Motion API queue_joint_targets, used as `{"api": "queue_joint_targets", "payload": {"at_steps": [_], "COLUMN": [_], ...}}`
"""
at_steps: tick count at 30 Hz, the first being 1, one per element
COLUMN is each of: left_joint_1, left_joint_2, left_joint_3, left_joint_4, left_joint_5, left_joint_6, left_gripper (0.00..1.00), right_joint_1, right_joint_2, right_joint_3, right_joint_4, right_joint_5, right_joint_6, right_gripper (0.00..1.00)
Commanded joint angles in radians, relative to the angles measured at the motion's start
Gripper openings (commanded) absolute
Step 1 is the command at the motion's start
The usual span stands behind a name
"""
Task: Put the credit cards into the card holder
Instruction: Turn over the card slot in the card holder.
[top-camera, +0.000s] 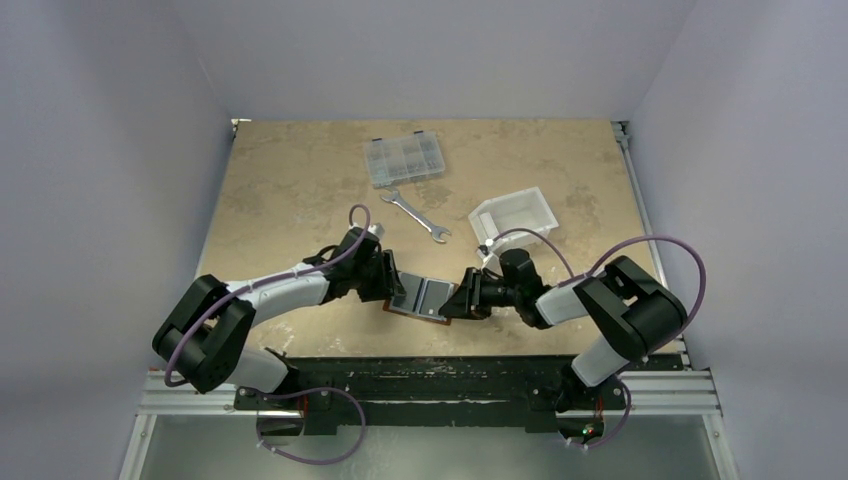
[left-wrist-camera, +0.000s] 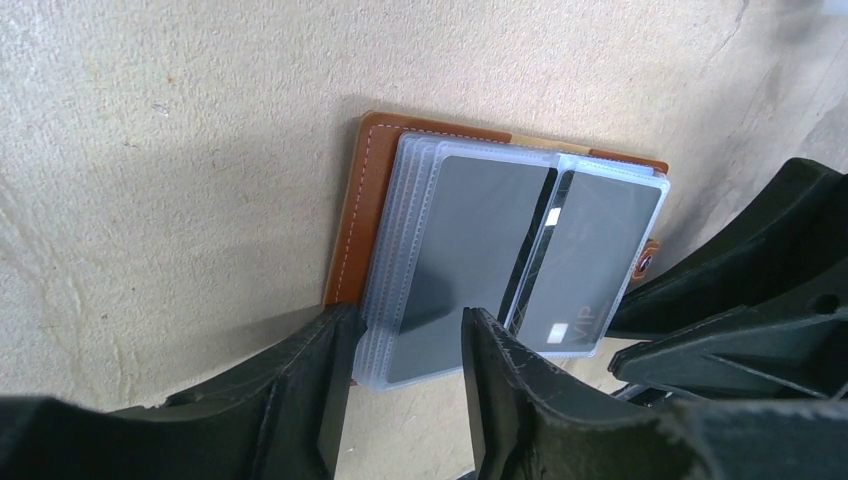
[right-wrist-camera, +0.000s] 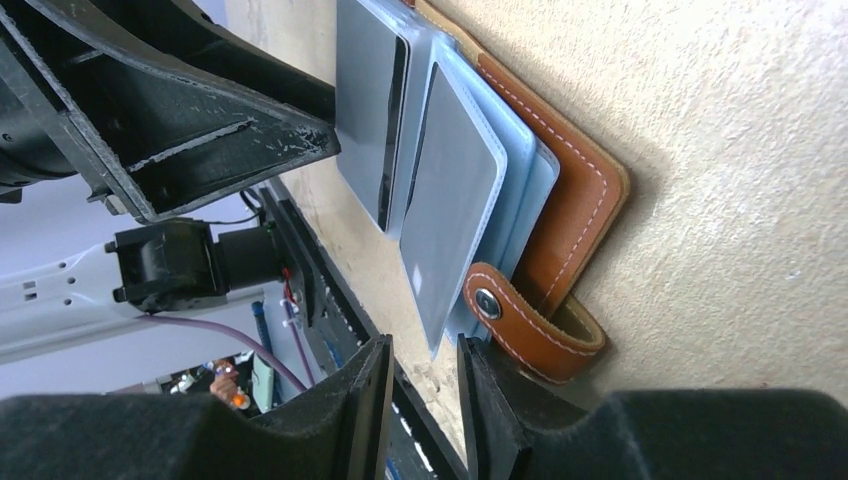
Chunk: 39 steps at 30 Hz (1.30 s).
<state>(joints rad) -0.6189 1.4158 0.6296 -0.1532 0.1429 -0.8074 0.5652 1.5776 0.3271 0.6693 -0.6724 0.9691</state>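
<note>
The reddish-brown card holder (top-camera: 405, 306) lies open near the table's front edge, between both grippers. Its clear plastic sleeves are fanned out. Two grey credit cards sit in the sleeves: a plain one (left-wrist-camera: 460, 260) and one marked VIP (left-wrist-camera: 590, 265). My left gripper (left-wrist-camera: 405, 335) is open, its jaws astride the near edge of the sleeve stack. My right gripper (right-wrist-camera: 425, 360) is open with a narrow gap at the holder's other side, beside the snap strap (right-wrist-camera: 520, 320). A sleeve corner reaches toward that gap. The cards also show in the right wrist view (right-wrist-camera: 455, 200).
A clear compartment box (top-camera: 404, 160) stands at the back, with a silver wrench (top-camera: 415, 215) in front of it. A white plastic bin (top-camera: 515, 218) sits just behind my right arm. The table's front rail (top-camera: 430, 375) runs right below the holder.
</note>
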Motion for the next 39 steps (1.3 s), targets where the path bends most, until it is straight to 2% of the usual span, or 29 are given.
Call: {"api": "queue_joint_targets", "payload": {"at_steps": [1,13,24,28,31,34,39], "left_joint_1": [0.002,0.003,0.002,0.004,0.026,0.058,0.070], "left_joint_2": [0.003,-0.003,-0.040,-0.117,-0.219,-0.292,-0.274], "left_joint_3": [-0.027,-0.069,-0.089,-0.078,-0.091,-0.082,-0.040], "left_joint_4": [0.030,0.073,0.077,0.005,-0.035,-0.081,-0.038], "left_joint_5": [-0.008,0.032,0.059,-0.005,-0.045,-0.060,0.036], "left_joint_6": [0.008,-0.022,-0.041,-0.046,-0.063,-0.063,-0.030], "left_gripper": [0.45,0.39,0.37,0.38,0.41,0.46,0.59], "right_joint_1": [0.013,0.052,0.080,0.093,0.096,0.093,0.061], "right_joint_2": [0.023,0.018,0.129,0.216,0.246,0.205,0.090], "right_joint_3": [0.003,0.063,0.271,0.353,0.370,0.363,0.355], "right_joint_4": [0.081,0.100,-0.018,-0.055,-0.036,-0.056,-0.229], "right_joint_5": [-0.004,0.001,0.028,0.038,0.026,0.009,0.051], "right_joint_6": [0.008,0.046,-0.045,-0.085,-0.086,-0.092,-0.212], "right_gripper": [0.37,0.34,0.42,0.45,0.46,0.47,0.50]}}
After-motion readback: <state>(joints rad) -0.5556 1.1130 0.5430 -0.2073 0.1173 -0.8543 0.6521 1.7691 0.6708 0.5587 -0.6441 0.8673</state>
